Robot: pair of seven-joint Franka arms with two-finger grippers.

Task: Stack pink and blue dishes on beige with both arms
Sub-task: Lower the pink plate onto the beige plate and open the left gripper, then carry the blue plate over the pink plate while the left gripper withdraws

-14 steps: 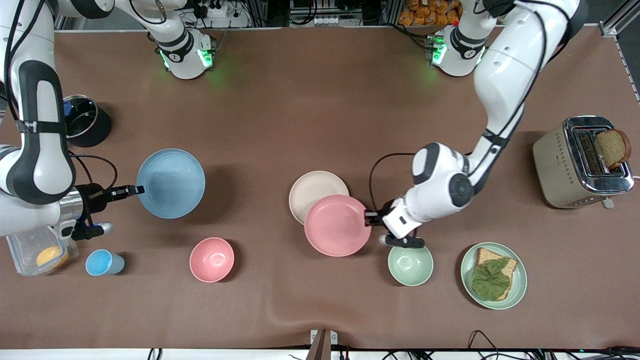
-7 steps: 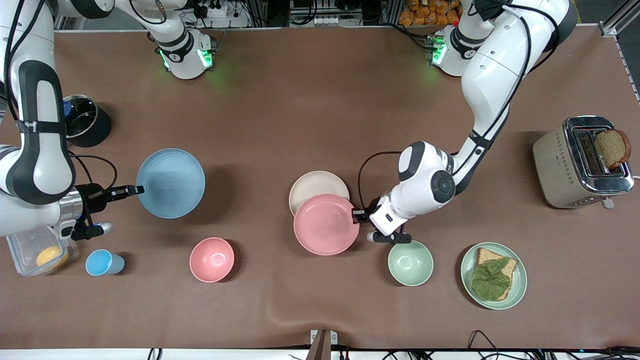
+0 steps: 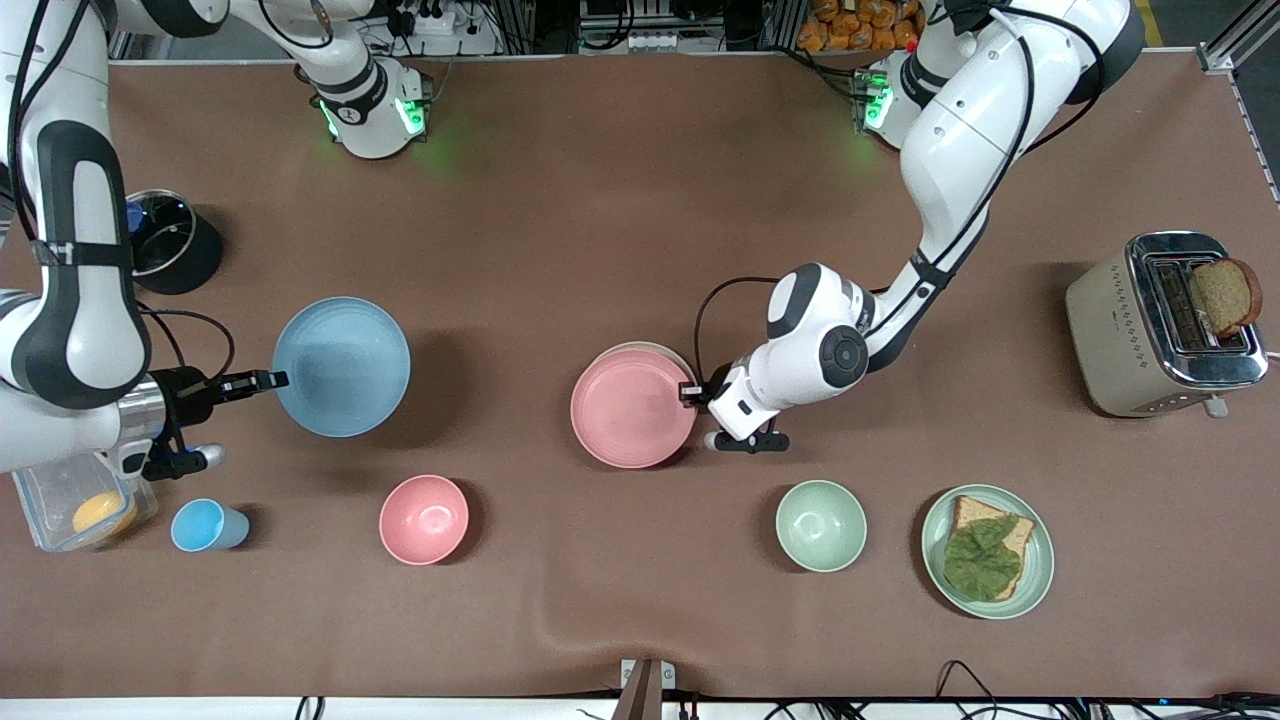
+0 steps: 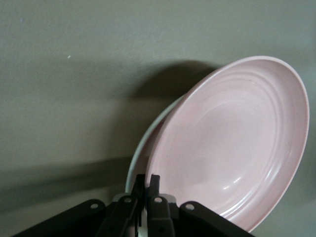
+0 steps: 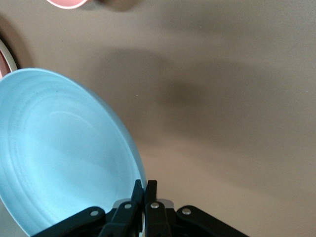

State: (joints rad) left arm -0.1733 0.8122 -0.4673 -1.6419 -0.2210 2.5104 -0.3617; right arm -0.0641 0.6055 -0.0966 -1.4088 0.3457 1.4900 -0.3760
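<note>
Brown table (image 3: 560,200): left hand (image 3: 689,392) pinching pink plate (image 3: 630,408), shifted over beige plate (image 3: 640,347).

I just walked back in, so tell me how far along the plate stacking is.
Nothing is fully stacked yet. The left gripper has its jaws shut on the pink plate's rim and holds it over the beige plate, of which only an edge shows. The right gripper grips the blue plate toward the right arm's end of the table. Still left: releasing pink, then bringing blue on top.

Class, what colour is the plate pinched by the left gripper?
Pale pink plate; clearest in the left wrist view.
</note>
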